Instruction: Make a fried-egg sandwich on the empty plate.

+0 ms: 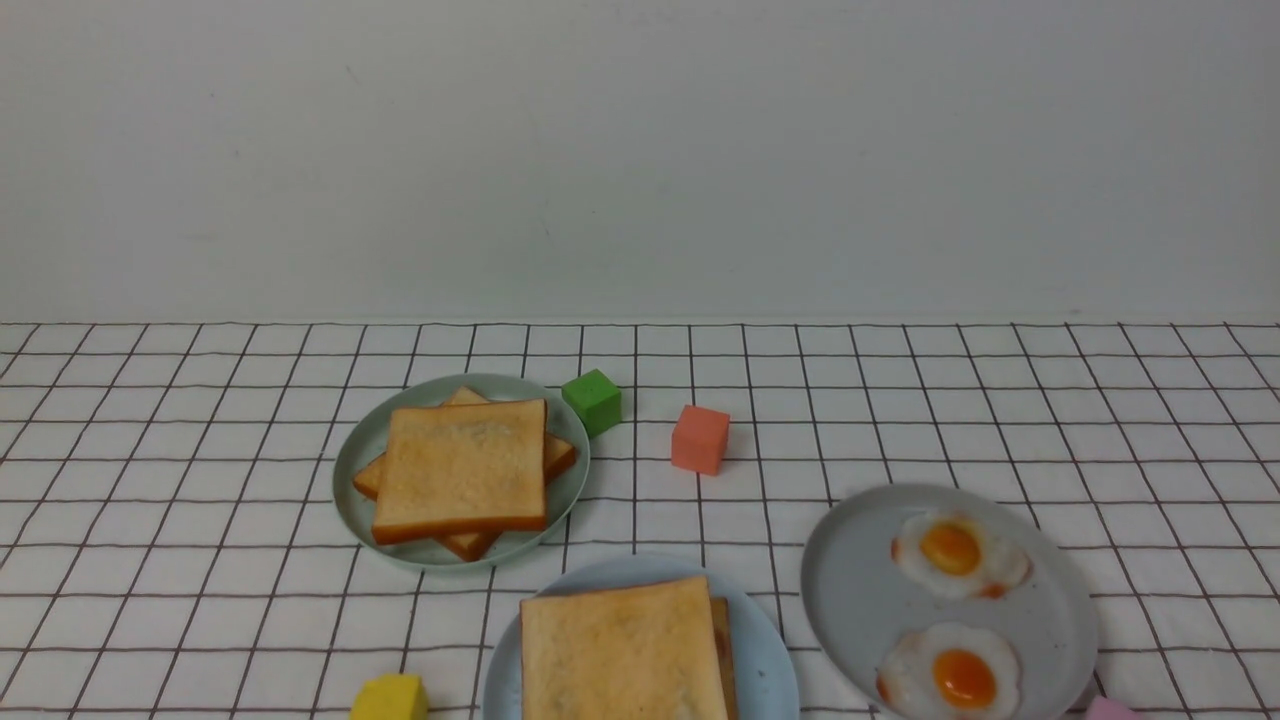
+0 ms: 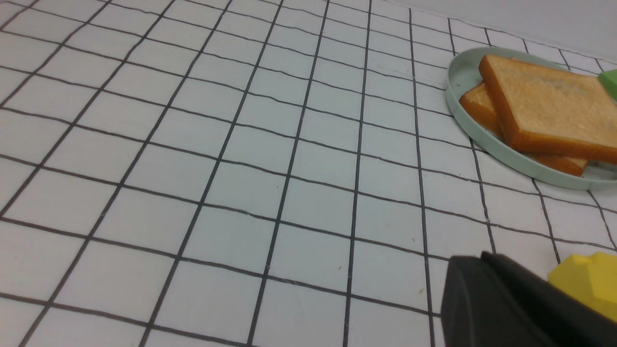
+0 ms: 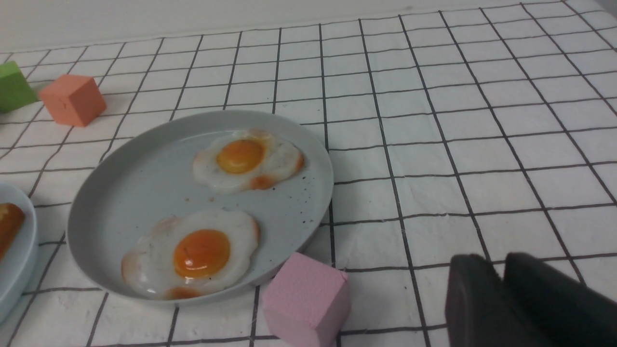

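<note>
Sits stacked on the pale blue plate at the near middle of the checked tablecloth: the fried-egg sandwich (egg itself hidden between the slices). Beside it, the grey plate with two fried eggs; farther left, a green plate of bare toast. Right gripper slightly open, empty. Left gripper: nearly closed, empty.

The place looks like a lab tabletop staged for robot trials: a white checked tablecloth against a bare pale wall, foam cubes in green, orange, yellow and pink scattered about, and toy-like fried eggs on a grey plate.
</note>
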